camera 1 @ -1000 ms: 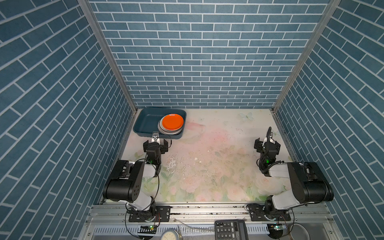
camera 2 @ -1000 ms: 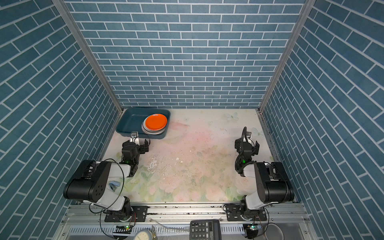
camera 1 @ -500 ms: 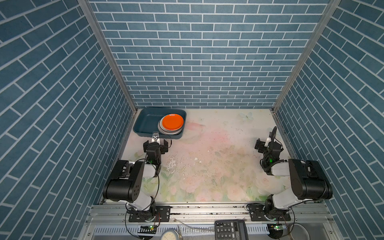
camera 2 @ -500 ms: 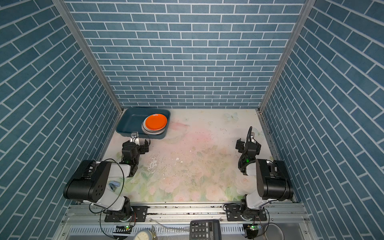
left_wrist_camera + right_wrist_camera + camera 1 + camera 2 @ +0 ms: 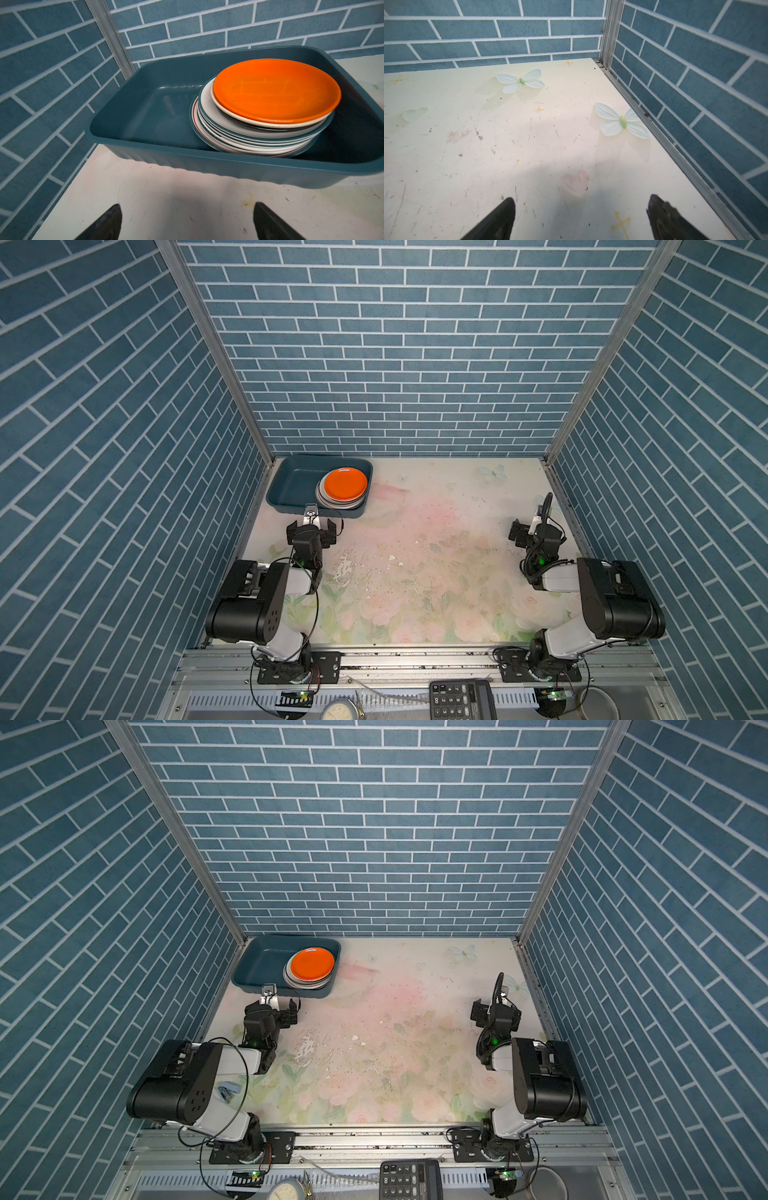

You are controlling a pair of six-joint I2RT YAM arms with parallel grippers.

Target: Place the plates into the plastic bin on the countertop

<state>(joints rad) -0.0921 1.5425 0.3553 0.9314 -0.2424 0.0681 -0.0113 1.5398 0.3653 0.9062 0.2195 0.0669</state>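
Nearest, by the rail, both arms sit folded low, upper links doubled back and forearms reaching forward over the countertop. The left gripper hangs just short of the near wall of the plastic bin, level with the surface, its jaws spread as wide as they go with nothing between them; in its wrist view the bin and the stacked plates show beyond bare countertop. The right gripper, well apart on the other side and close to the side wall, is equally wide and empty, and its wrist view shows the gripper facing printed butterflies. No plate lies loose on the countertop. Farther back, the bin sits in the far left corner with the plates stacked inside, toward its right end and slightly fanned, the orange plate on top; the bin's left half is bare. The plates look rigid, glossy and probably slippery, light singly but heavy as a stack, and likely to chip if dropped. The raised rim is the place to pinch, one finger under the lip and one over it. The task looks essentially finished
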